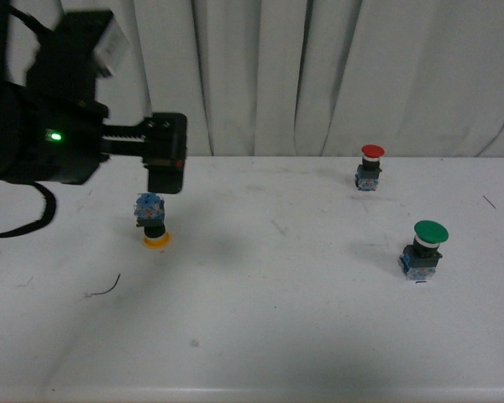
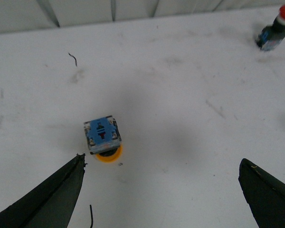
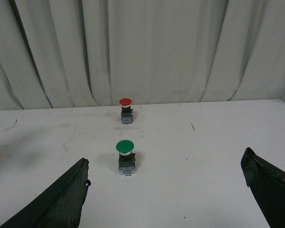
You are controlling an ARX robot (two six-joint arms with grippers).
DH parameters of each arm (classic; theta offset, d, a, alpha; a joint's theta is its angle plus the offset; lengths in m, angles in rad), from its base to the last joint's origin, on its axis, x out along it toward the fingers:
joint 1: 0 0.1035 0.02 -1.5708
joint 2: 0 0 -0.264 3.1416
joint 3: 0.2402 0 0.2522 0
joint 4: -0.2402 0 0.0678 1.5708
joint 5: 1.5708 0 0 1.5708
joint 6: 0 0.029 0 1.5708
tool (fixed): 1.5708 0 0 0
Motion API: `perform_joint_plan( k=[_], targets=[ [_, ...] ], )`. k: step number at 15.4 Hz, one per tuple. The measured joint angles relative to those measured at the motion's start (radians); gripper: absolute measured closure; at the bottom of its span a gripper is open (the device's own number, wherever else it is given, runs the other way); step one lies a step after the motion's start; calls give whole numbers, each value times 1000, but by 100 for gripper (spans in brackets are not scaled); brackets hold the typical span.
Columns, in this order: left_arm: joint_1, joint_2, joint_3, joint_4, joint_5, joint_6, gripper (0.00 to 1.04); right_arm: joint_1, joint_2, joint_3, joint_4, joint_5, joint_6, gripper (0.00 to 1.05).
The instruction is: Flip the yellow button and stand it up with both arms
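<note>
Toward the left edge of the tabletop (image 1: 277, 336), midway back: yellow button (image 1: 153, 222), inverted, cap down on the surface, blue base uppermost, touched by nothing. Above it hangs the left arm (image 1: 59, 126); left jaws spread wide and empty, the button near one finger (image 2: 52, 199) in the wrist view but clear of it. Also listed: right jaws spread wide, empty; red button (image 1: 370, 166), upright, near the far edge, right of centre; green button (image 1: 424, 249), upright, toward the right edge, nearer than the red and well apart from it; thin dark strand (image 1: 105, 290), lying near the yellow button on its near side; white curtain (image 1: 319, 75) behind the far edge.
</note>
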Motion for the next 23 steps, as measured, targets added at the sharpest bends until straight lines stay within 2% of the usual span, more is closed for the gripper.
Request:
perform_joint_plan(
  k=[3,8,23],
  targets=[
    [26,234,327,-249,5,-53,7,0,0,0,0,0,0,6],
    [83,412,577,-478,-10,-125,7,0,0,0,0,0,0,6],
    [98,517,619,-494,-47,-93,8,0,0,0,0,0,0,6]
  ],
)
